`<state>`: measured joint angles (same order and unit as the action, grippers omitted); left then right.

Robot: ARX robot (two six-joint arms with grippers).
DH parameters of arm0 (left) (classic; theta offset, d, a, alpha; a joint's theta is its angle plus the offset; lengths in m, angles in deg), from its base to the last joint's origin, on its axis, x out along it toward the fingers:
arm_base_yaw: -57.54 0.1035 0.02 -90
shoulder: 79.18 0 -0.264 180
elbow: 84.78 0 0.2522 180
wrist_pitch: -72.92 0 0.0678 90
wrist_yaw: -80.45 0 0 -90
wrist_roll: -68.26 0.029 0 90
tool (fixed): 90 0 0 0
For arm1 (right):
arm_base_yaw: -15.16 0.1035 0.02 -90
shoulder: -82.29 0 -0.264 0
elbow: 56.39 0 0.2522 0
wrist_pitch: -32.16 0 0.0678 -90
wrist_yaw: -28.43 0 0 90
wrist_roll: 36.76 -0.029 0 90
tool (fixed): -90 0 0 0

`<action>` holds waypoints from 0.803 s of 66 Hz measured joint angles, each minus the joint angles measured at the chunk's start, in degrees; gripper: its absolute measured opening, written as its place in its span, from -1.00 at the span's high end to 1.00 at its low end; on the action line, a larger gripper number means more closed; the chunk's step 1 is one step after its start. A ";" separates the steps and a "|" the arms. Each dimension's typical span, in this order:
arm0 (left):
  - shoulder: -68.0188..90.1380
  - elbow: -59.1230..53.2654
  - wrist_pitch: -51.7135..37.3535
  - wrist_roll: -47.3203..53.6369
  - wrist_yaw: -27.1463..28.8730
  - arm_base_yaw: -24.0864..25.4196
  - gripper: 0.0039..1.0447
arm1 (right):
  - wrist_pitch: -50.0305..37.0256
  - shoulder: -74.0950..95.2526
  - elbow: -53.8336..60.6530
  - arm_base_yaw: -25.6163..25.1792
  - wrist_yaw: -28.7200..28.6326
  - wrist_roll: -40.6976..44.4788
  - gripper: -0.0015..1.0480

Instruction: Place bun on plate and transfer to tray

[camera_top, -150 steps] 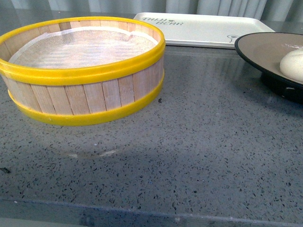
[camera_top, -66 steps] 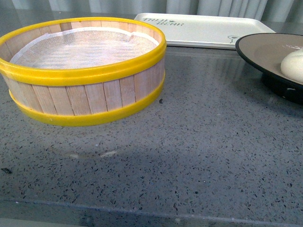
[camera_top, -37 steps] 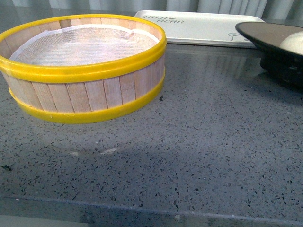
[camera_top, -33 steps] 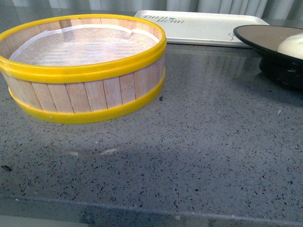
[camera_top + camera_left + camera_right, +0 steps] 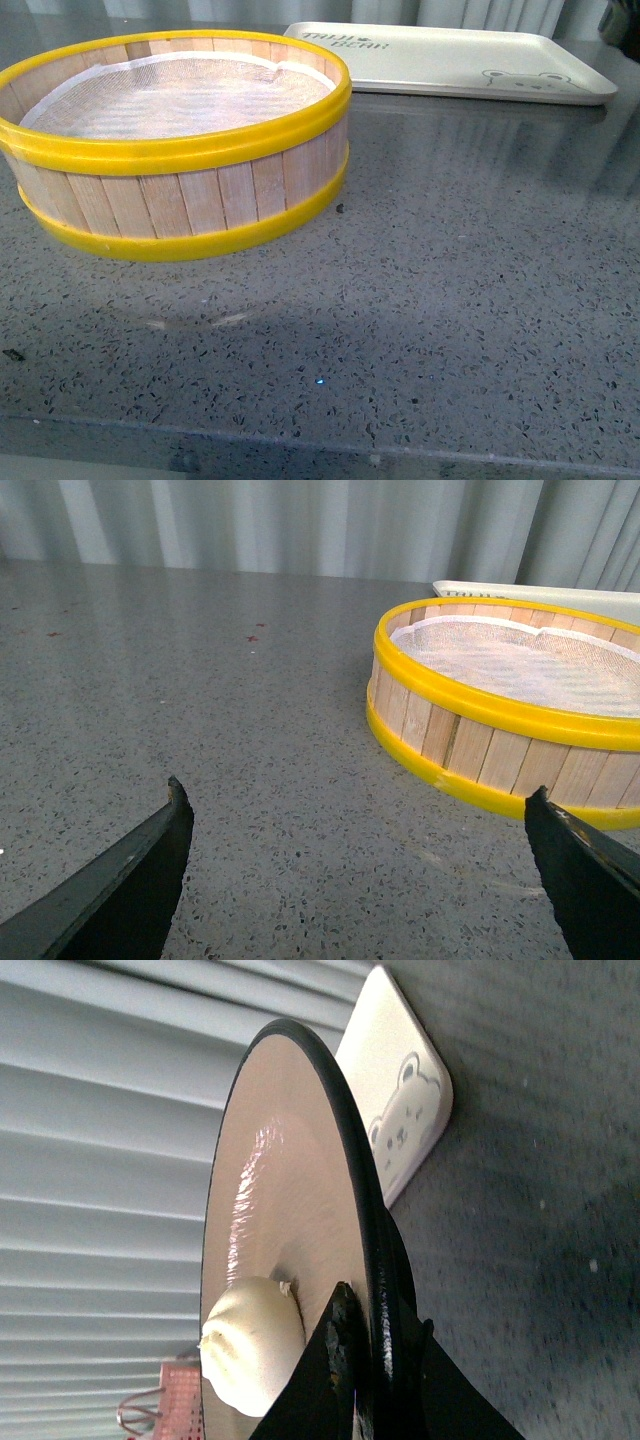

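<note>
Closest to us, our left hand (image 5: 355,790) is spread wide open just over the gray counter (image 5: 200,700). It holds nothing and touches nothing. Our right hand (image 5: 382,1312) is closed tight on the black rim of the plate (image 5: 290,1180). One dark finger (image 5: 335,1360) presses on the tan top side and the other sits under the rim. The bun (image 5: 255,1345) sits on the plate's tan face, right beside that top finger. The plate's foot is lifted off the counter. A bit farther out on the counter stands a round wooden steamer basket (image 5: 175,140) with yellow bands. A white cloth (image 5: 170,100) lies flat inside it. The basket is out in front of the left hand and well apart from it. Farther back lies the tray (image 5: 450,62), flat on the counter, just behind the basket. Its corner with a little bear face shows past the plate's rim in the right wrist view. Behind it all is a pale ribbed wall (image 5: 300,525).
</note>
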<state>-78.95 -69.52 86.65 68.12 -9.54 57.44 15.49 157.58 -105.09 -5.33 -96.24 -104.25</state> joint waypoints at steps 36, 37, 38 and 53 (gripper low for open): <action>-0.02 0.00 0.00 0.00 0.00 0.00 -0.88 | 6.97 36.06 -41.90 8.55 8.66 -2.95 0.94; -0.02 0.00 0.00 0.00 0.00 0.00 -0.88 | 7.41 36.79 -42.75 8.85 8.85 -2.91 0.94; -0.02 0.00 0.00 0.02 0.00 0.00 -0.88 | 7.65 37.09 -43.17 9.01 8.96 -2.91 0.94; -0.02 0.00 0.00 0.02 0.00 0.00 -0.88 | 10.86 43.15 -50.71 10.71 10.32 -2.64 0.94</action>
<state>-78.97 -69.52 86.65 68.14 -9.54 57.44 26.35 200.72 -155.79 5.38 -85.93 -106.89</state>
